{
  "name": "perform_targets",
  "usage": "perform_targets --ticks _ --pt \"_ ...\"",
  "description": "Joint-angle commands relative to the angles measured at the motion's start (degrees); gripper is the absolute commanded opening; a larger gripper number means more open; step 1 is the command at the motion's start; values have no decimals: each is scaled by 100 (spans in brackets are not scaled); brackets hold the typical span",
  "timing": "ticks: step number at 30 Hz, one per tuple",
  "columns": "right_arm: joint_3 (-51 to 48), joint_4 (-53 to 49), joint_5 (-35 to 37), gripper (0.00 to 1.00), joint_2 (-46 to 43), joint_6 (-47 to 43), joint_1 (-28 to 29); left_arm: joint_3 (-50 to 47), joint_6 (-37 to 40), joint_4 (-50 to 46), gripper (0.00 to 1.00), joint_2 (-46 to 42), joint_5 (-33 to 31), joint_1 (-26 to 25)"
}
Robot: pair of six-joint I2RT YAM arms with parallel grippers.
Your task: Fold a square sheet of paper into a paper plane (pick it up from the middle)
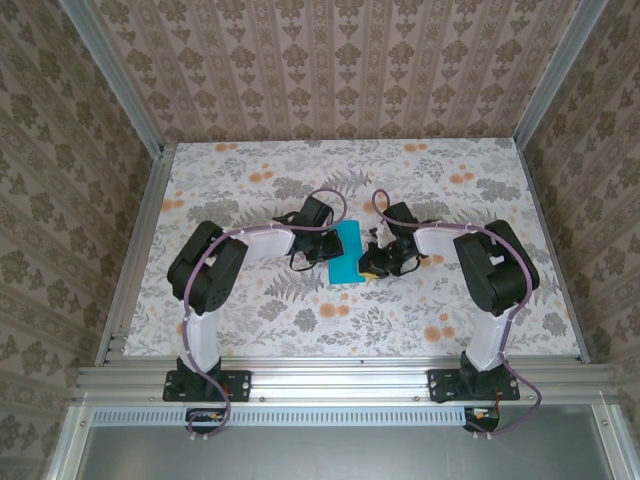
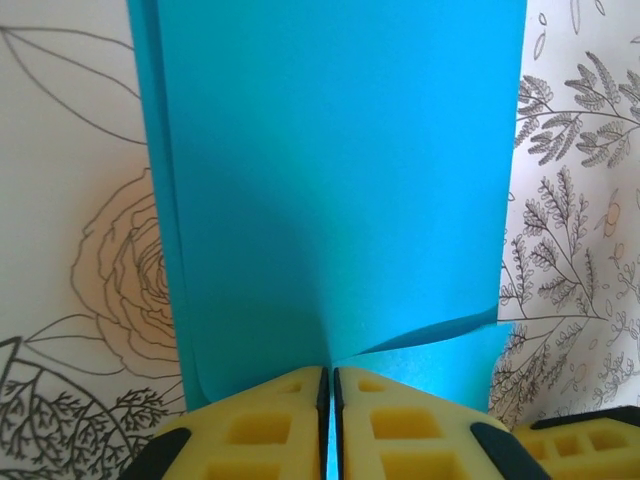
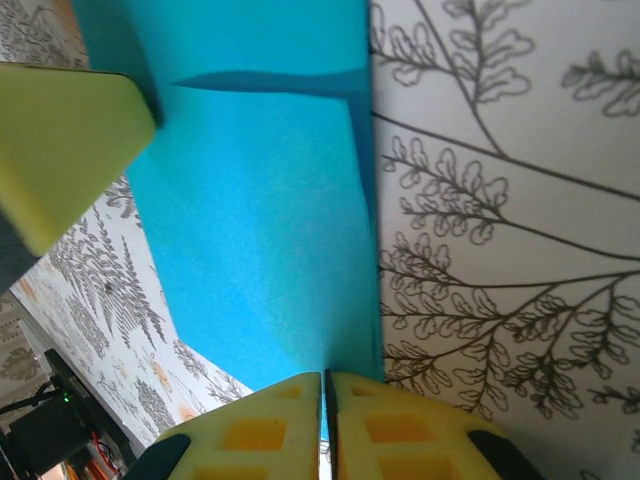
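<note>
Both jaws clamped on folded sheet of paper (image 2: 330,180) (one each side); sheet lies between them.

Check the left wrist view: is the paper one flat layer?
No: the paper is folded double, with a second layer showing along its left edge and under its lifted lower right corner.

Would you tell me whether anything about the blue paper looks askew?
The square sheet of paper lies doubled over, but its layers do not match: in the left wrist view a strip of the under layer shows along the left edge, and the top layer bulges up beside the left gripper.
</note>
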Motion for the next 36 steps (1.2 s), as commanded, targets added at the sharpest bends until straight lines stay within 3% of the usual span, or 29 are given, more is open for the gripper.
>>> perform_targets --ticks 1,10,22,36 --pt "-152 -41 131 12 94 96 33 92 192 -45 17 -161 259 -28" --pt "-203 -5 230 11 152 200 67 -661 -582 1218 20 -453 878 -272" --pt "-198 -160 341 9 175 110 120 -530 -621 561 11 -106 522 -446" --pt "-365 -675 670 8 247 -280 259 -525 -693 352 11 8 -119 -153"
